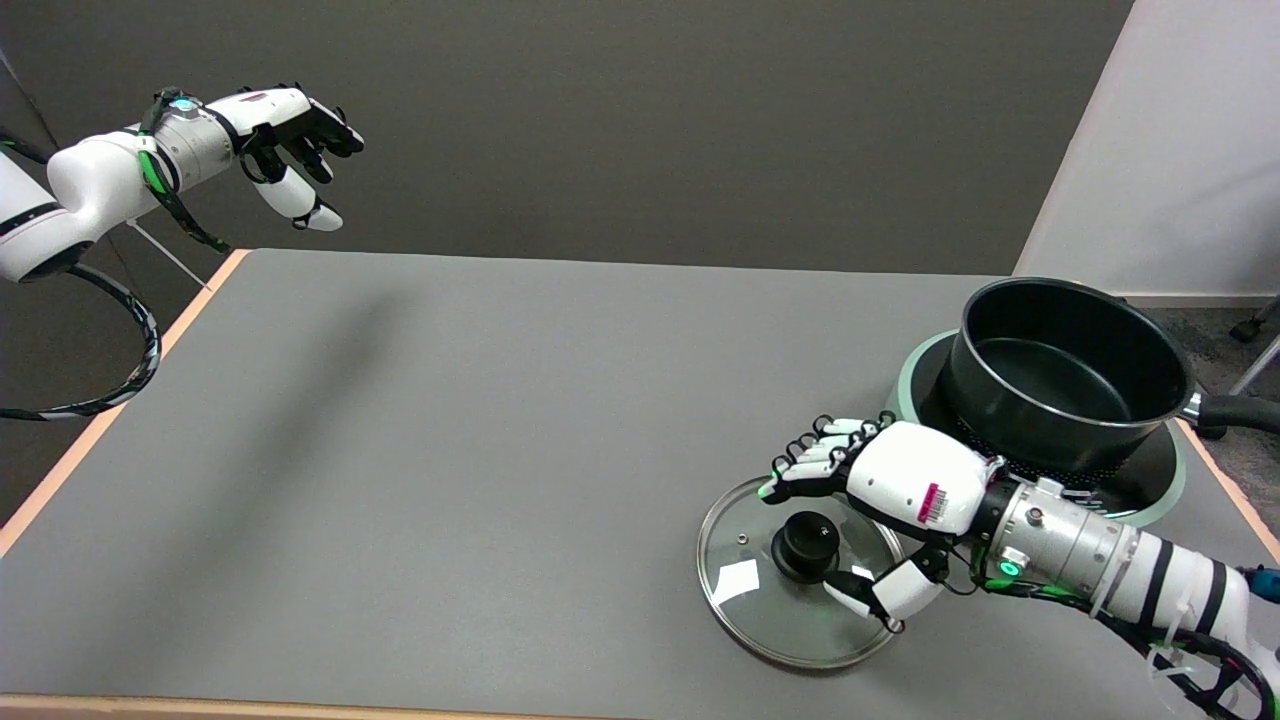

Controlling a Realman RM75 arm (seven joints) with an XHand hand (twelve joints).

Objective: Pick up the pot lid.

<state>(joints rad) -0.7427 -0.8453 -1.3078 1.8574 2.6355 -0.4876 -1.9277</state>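
1. Head view: grey matte worktop [480, 450] is filling most of the frame, pale wood edging showing along its left side; dark wall behind, lighter wall at upper right.
2. Glass pot lid [760, 610] is lying flat on the worktop near the front right, black knob [806, 545] pointing up.
3. Right robot hand [880, 510] is hovering over the lid's right part, fingers apart: thumb lying below the knob, the others reaching past it above. Nothing is being held.
4. Black pot [1070, 375] is sitting uncovered on a round burner [1160, 480] just behind the hand.
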